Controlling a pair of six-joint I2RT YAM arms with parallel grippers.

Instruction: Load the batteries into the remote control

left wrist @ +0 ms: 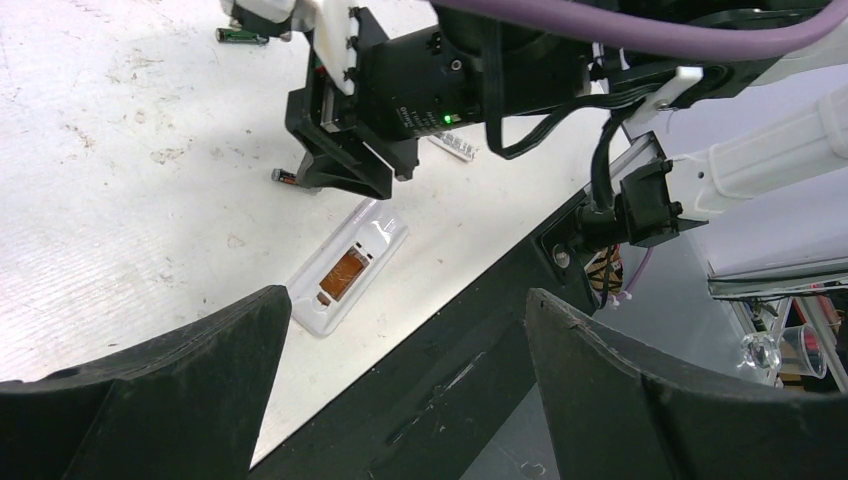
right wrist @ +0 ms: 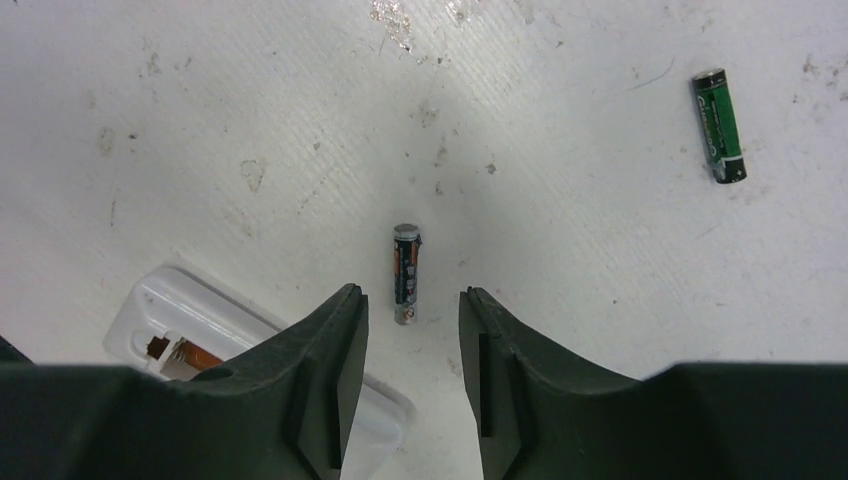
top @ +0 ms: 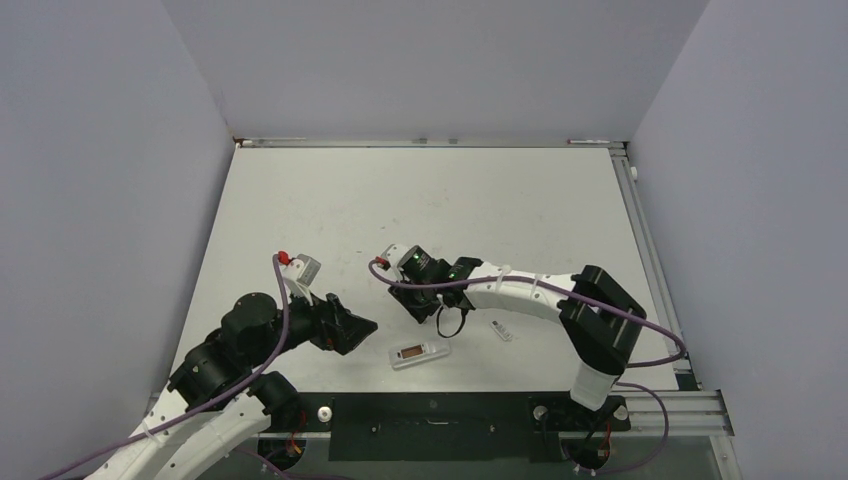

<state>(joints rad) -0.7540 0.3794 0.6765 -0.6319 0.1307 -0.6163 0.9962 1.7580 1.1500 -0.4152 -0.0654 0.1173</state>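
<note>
A white tabletop [top: 420, 200], scuffed and dotted with grey smudges [right wrist: 252, 172], sits boxed in by plain grey walls [top: 430, 60]. An aluminium rail [top: 645, 240] runs along its right edge, a black panel [top: 430, 412] along the near edge. A small white ribbed piece [top: 502, 330] lies flat toward the near right.

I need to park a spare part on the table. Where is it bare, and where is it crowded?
Bare: the far half of the table, beyond the left gripper and right gripper up to the back wall. Crowded: the near middle, where both crowd the remote and batteries.
</note>
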